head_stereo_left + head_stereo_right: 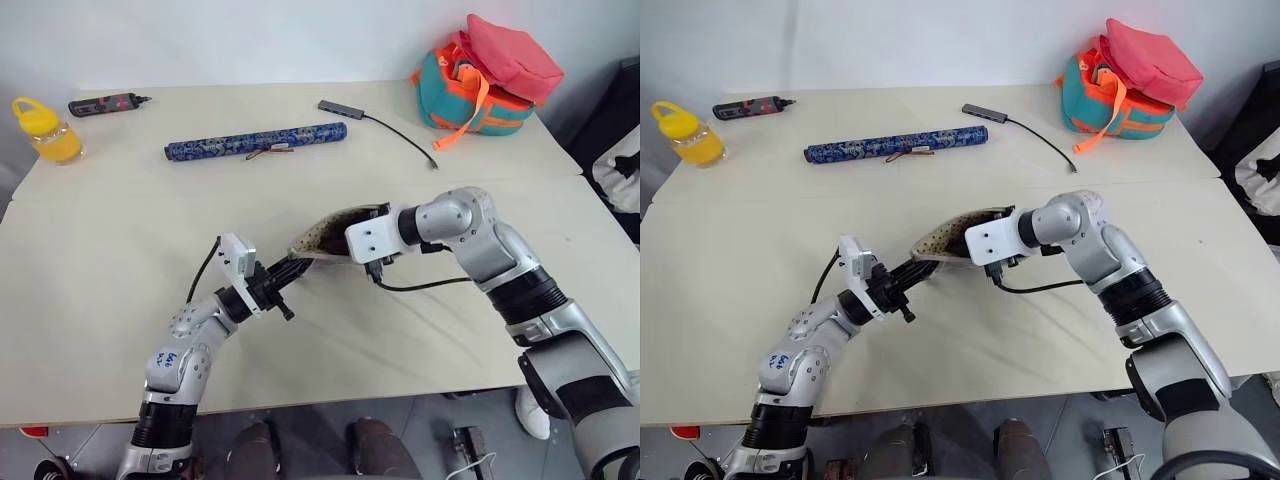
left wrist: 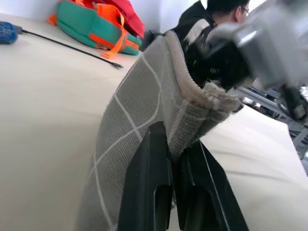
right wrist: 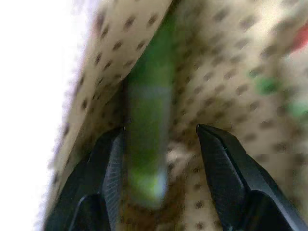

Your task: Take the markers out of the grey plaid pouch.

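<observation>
The grey plaid pouch (image 1: 330, 226) is held up off the table in the middle, its mouth gaping and its dotted tan lining showing. My left gripper (image 2: 175, 139) is shut on the pouch's near edge (image 2: 144, 96) and holds it raised. My right gripper (image 3: 161, 130) reaches into the pouch mouth from the right and is open. A light green marker (image 3: 149, 120) lies between its fingers, close to one finger (image 3: 108, 159) and apart from the other. A red blur (image 3: 301, 36) shows deeper in the pouch; I cannot tell what it is.
At the back of the table lie a long blue patterned roll (image 1: 255, 141), a black-and-red tool (image 1: 105, 103), a yellow bottle (image 1: 45, 130) and a grey hub with a black cable (image 1: 345, 110). A teal, orange and pink bag (image 1: 490, 75) sits back right. A person (image 2: 226, 9) sits beyond.
</observation>
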Robot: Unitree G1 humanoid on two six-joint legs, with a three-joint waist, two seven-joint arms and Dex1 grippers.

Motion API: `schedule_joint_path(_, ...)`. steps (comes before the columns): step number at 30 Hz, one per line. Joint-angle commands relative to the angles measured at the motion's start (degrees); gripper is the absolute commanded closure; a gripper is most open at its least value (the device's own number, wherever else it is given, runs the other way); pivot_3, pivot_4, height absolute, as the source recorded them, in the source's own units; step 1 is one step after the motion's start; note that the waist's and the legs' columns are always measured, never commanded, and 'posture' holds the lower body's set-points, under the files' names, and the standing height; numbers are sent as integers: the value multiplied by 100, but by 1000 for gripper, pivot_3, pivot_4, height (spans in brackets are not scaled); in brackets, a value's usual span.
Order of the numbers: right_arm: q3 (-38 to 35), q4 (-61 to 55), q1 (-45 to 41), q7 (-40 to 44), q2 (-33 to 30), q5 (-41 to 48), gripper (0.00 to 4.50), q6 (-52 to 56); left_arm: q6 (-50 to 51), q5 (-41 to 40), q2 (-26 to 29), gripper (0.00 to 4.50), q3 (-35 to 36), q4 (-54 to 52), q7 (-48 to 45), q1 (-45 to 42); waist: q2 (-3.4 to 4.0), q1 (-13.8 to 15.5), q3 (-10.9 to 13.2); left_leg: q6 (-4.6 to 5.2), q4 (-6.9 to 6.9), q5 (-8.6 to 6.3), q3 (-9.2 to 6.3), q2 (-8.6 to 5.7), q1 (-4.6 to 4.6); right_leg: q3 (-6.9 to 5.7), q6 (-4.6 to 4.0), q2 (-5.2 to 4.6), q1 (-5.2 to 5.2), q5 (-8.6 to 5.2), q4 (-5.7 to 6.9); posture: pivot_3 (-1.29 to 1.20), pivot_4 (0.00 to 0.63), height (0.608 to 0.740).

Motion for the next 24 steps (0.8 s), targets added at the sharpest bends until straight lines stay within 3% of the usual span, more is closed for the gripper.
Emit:
schedule_joint_path(1, -22, -27, -94, -141, 142, -88, 2060, 229, 28, -238, -25, 4500, 46, -224, -119, -23, 0, -22, 0, 0, -1, 0, 1, 1, 0, 1, 0, 1, -1, 0, 1, 0, 150, 740)
schedule_joint_path(15, 128, 254, -83, -335, 244, -433, 2060, 575, 138, -237, -36, 4500, 11, -279, -114, -23, 0, -62, 0, 0, -2, 0, 0, 1, 0, 0, 0, 2, 2, 0, 2, 0, 150, 740)
schedule_joint_path(21, -56, -51, -124, -200, 109, -267, 3455, 665, 131, -225, -31, 4500, 30, -264, -93, -27, 0, -93, 0, 0, -2, 0, 0, 1, 0, 0, 0, 2, 1, 0, 3, 0, 150, 740)
schedule_joint_path(24, -178, -326, -122, -47, 19, -89, 3456, 767, 112, -184, -21, 4500, 27, -250, -78, -22, 0, -98, 0, 0, -2, 0, -1, 1, 0, -1, 0, 2, 1, 0, 3, 0, 150, 740)
